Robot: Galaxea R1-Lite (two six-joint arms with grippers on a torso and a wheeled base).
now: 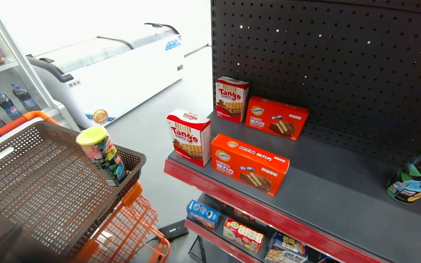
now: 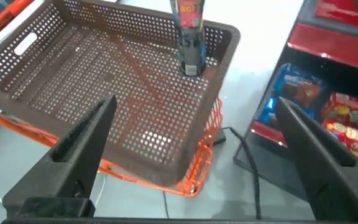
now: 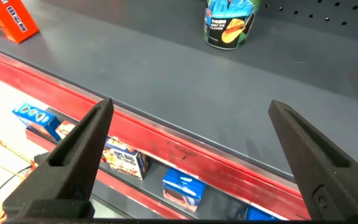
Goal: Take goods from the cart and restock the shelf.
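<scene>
With left fingers and right fingers both spread wide and empty, the tall can standing alone in the corner of the cart basket nearest the shelf looked liable to topple if one finger clipped it before the grasp closed.

Print marks the wafer boxes, orange boxes and can.
</scene>
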